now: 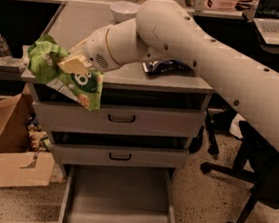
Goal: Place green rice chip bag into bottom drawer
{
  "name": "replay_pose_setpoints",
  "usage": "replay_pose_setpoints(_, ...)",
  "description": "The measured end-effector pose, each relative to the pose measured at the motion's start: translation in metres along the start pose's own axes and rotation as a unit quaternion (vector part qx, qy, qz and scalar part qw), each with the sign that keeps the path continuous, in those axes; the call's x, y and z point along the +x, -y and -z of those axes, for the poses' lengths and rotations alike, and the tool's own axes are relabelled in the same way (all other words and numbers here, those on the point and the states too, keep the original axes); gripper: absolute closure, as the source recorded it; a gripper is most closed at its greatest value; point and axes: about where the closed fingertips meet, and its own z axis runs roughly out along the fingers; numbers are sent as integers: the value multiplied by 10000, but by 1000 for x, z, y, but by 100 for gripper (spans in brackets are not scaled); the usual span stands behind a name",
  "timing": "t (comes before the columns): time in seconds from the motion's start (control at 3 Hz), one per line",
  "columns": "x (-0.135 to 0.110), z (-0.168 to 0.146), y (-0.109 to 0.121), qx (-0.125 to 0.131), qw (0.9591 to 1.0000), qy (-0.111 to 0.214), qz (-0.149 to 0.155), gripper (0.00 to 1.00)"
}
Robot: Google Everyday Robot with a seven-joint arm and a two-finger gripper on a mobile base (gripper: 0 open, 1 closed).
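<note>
Green crinkled foil marks the task's thing: the green rice chip bag (79, 87) hangs in the air off the front left corner of the grey metal cabinet (78, 31), higher than the cabinet top and clear of the surface. The white arm's gripper (76, 64) is clamped on the bag's upper middle, one tan finger pressed flat across the foil, so the lower part droops and the orange-yellow corner points down. Holding it out past the cabinet's front edge makes sense, I judge, because the way down to the open grey bottom drawer (118, 207) has to pass in front of the two closed grey drawers with black handles (121, 118). That drawer is pulled out at floor level, below and to the right of the bag, its flat floor bare.

White lettering sits on a darker green patch of the bag; only rounded shapes show, no readable word or brand. A dark blue chip bag (162, 66) lies on the cabinet top behind the arm, its print likewise unreadable.
</note>
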Motion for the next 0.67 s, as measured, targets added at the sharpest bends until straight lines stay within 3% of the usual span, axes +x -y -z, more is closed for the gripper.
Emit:
replay_pose_setpoints(0.33, 61, -6, -37, -229, 9994, -180, -206, 100)
replay_pose_setpoints(0.67, 141, -1, -66, -106, 9966, -455, -673, 100)
